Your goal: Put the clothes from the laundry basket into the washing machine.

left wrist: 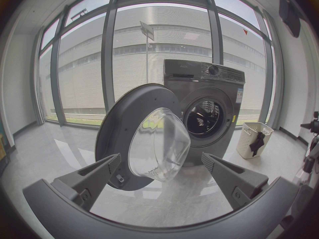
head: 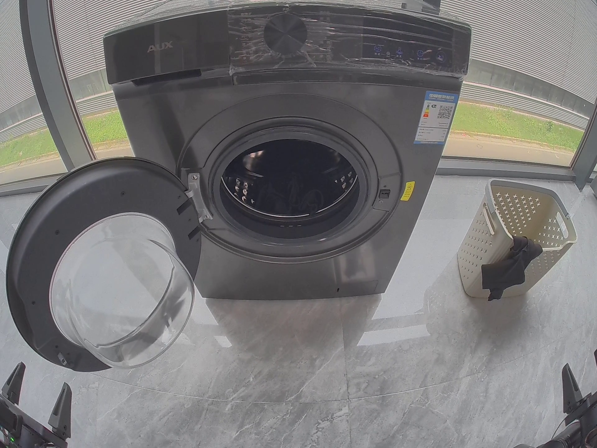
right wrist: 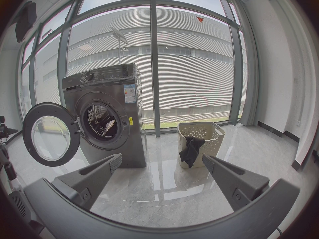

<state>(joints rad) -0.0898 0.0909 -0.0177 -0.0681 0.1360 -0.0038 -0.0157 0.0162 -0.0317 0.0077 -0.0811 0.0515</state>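
A grey front-loading washing machine [head: 286,150] stands ahead, its round door [head: 102,262] swung wide open to the left. The drum [head: 289,185] looks empty. To the machine's right on the floor sits a cream perforated laundry basket [head: 513,244] with a black garment [head: 510,267] draped over its front rim. My left gripper [left wrist: 159,161] is open and empty, low at the near left, facing the door [left wrist: 139,133]. My right gripper [right wrist: 161,161] is open and empty at the near right, well back from the basket [right wrist: 199,143] and black garment [right wrist: 191,150].
Polished grey marble floor [head: 311,356] stretches between me and the machine. Floor-to-ceiling windows with dark frames [head: 43,76] stand behind the machine. The open door juts out over the floor at the left.
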